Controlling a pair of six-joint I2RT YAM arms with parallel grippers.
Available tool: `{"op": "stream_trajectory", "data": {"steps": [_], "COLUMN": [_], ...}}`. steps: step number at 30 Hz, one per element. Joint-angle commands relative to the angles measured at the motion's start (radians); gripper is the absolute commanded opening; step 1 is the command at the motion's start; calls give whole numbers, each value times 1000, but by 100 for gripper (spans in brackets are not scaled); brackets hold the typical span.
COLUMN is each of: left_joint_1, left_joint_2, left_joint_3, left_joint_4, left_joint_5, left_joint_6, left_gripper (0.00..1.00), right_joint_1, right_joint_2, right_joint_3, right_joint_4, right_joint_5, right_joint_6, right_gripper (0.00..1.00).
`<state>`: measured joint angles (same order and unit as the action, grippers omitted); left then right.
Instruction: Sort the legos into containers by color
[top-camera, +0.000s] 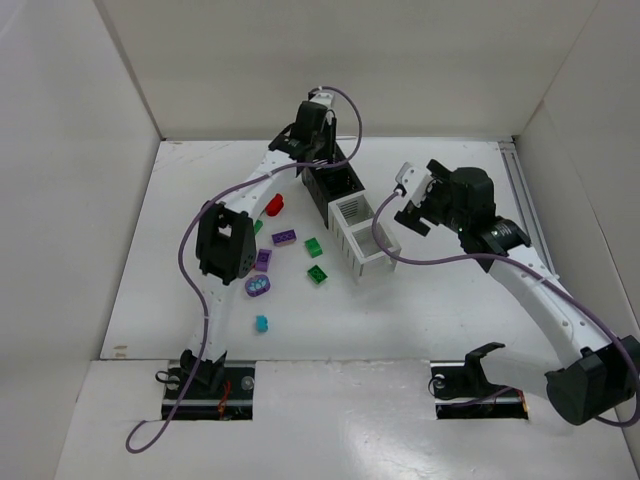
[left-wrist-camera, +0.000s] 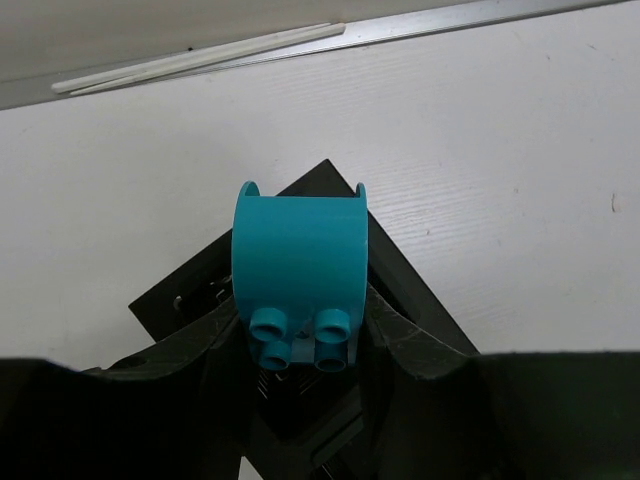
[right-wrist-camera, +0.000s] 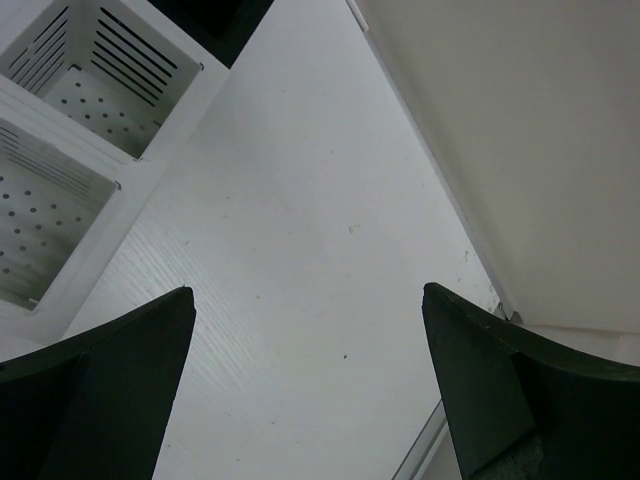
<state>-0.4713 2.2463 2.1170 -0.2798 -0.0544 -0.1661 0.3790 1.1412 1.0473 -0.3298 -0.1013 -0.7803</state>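
Clamped on cyan lego (left-wrist-camera: 300, 255) w/ L gripper (left-wrist-camera: 300, 335), over far black bin (left-wrist-camera: 155, 300). Spread wide, empty at R gripper (right-wrist-camera: 310, 380), right of white bins (right-wrist-camera: 175, 140). Loose on table (top-camera: 450, 300), left of bins: other legos (top-camera: 286, 237).

Teal brick (left-wrist-camera: 300, 262); black bins (top-camera: 324, 194), white bins (right-wrist-camera: 168, 122) (perforated floors).

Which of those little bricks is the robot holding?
The big cyan brick pinched in the left gripper above a black bin; the others in view lie on the table.
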Motion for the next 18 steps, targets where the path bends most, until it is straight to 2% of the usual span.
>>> {"op": "stream_trajectory", "data": {"steps": [1, 2, 6, 13, 14, 16, 17, 18], "left_joint_1": [0, 0, 0, 0, 0, 0, 0, 0], "left_joint_2": [-91, -100, -119, -200, -220, -299, -335, -373], "left_joint_3": [-14, -14, -23, -43, -69, -98, -121, -190], "left_joint_4": [-5, -18, -39, -71, -71, -82, -82, -82], "left_joint_5": [-16, -16, -16, -16, -16, -7, -7, -18], "left_joint_6": [-6, -6, -6, -6, -6, -19, -29, -41], "left_gripper": [33, 48, 69, 73, 75, 88, 97, 100], "right_joint_1": [-6, -6, -6, -6, 26, 75, 149, 193], "right_joint_2": [-8, -8, -8, -8, -8, 2, 15, 35], "right_joint_3": [8, 8, 8, 17, 17, 26, 40, 52], "right_joint_4": [18, 18, 29, 20, 20, 20, 9, 9], "right_joint_5": [-24, -25, -34, -89, -89, -59, -34, -12], "right_joint_6": [19, 19, 10, -11, -26, -48, -57, -80], "right_gripper": [100, 100, 100, 100, 100, 100, 100, 100]}}
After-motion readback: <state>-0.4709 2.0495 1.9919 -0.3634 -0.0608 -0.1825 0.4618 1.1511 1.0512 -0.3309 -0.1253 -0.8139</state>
